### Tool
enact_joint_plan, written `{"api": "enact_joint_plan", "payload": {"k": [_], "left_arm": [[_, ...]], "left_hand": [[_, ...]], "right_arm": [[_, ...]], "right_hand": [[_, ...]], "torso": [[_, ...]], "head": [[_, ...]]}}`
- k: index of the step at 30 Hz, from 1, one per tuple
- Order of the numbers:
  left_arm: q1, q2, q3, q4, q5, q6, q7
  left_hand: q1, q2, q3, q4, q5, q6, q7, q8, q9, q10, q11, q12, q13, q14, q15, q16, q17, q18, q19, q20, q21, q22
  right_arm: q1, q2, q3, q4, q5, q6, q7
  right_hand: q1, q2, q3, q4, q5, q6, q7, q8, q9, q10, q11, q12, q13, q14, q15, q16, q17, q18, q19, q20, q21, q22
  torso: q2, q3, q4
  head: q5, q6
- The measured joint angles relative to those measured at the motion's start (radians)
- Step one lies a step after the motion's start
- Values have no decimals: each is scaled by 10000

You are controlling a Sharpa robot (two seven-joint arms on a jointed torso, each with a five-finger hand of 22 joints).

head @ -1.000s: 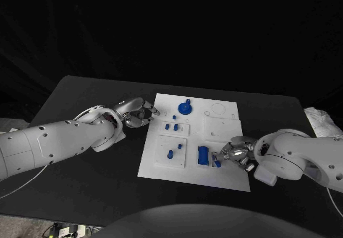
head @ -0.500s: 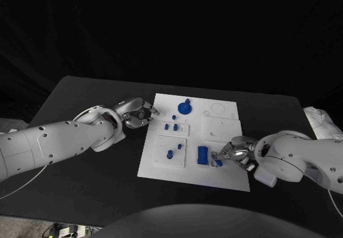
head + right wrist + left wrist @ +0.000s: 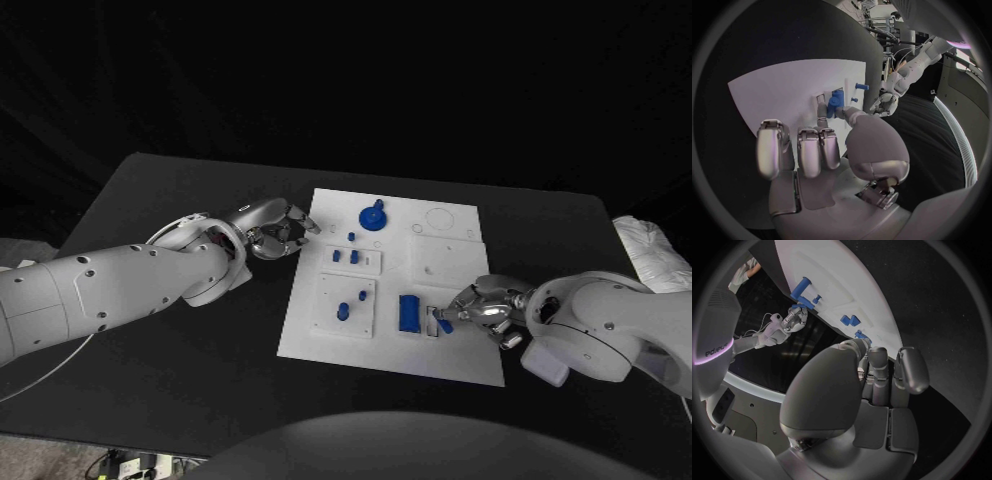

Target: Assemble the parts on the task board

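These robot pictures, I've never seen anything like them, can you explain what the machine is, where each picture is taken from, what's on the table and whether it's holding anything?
It is a robot with two white arms, each ending in a silver many-fingered hand. One picture looks down from a camera on its head; the two round ones come from cameras at its wrists, behind each hand.

On the black table lies a flat white task board carrying small blue parts: a round blue knob piece at the far end, small blue pegs in the middle, and a long blue block near the front.

The left hand sits beside the board's far left corner, fingers curled in, with nothing visible in it. The right hand is at the board's near right part, fingertips at a small blue piece beside the block; whether it grips it, I cannot tell.
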Motion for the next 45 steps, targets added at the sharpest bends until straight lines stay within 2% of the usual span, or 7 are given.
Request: {"api": "enact_joint_plan", "payload": {"k": [10,13,19,34,38,40,45], "left_arm": [[-1,4,3,0,0,32,-50],[-2,5,3,0,0,41,-65],[-3,3,1,3,0,53,-86],[-4,-12,4,8,0,63,-129],[-4,-9,3,0,0,71,-141],[-4,-5,3,-4,0,76,-147],[-4,0,3,-21,0,94,-166]], "left_hand": [[0,0,17,-18,0,0,0,0,-1,0,0,0,0,0,0,0,0,0,0,0,0,0],[0,0,28,-28,0,0,-1,0,-1,0,0,0,0,0,0,0,1,0,0,0,0,0],[0,0,28,-28,0,-1,-1,-1,-1,0,0,0,0,0,0,0,1,1,0,0,0,0],[0,0,28,-28,0,-1,-1,-1,-1,-1,-1,0,0,0,0,0,1,0,0,0,0,0],[0,0,28,-28,0,-1,-1,-2,-1,-1,-1,1,0,0,0,0,1,0,0,0,0,0],[0,0,28,-28,0,-1,-1,-1,-1,0,-1,0,0,0,0,0,1,0,0,0,0,0],[0,0,28,-28,0,-1,-1,-2,-1,-1,-1,0,0,0,0,0,1,1,0,0,0,0]], "right_arm": [[-29,22,0,-62,14,-78,36],[-92,100,0,-148,16,-77,36],[-186,297,-2,-382,23,-23,-7],[-294,455,-2,-577,36,-83,6],[-302,453,-2,-567,50,-130,17],[-305,452,-2,-564,63,-133,18],[-310,451,-2,-558,110,-142,23]], "right_hand": [[0,0,28,-28,53,0,0,-3,47,0,-1,0,-1,0,0,0,-2,0,0,0,0,0],[-2,3,28,-29,54,-206,71,-3,136,0,0,0,-1,0,0,0,-2,0,0,0,0,-1],[-330,67,-114,58,-296,-587,152,71,305,-7,67,0,-2,-38,38,0,-2,0,0,0,-180,-1],[-463,201,-160,108,-413,-736,210,135,408,27,100,0,-3,-34,41,0,-4,0,-109,36,-315,-2],[-620,251,-181,184,-666,-778,202,188,475,-9,136,0,-3,0,74,0,-4,157,-109,37,-380,-2],[-689,321,-142,235,-625,-828,197,188,492,-10,136,0,-3,0,74,0,-4,157,-131,58,-407,-2],[-904,443,-95,445,-199,-837,189,265,533,-9,136,0,-4,0,74,0,-5,157,-180,37,-501,0]], "torso": [[0,-2,5],[0,-3,7],[0,-3,10],[-3,-3,9],[-1,-3,6],[0,-3,3],[0,-2,-2]], "head": [[-34,0],[-45,0],[-21,0],[17,0],[15,0],[4,0],[-4,0]]}}
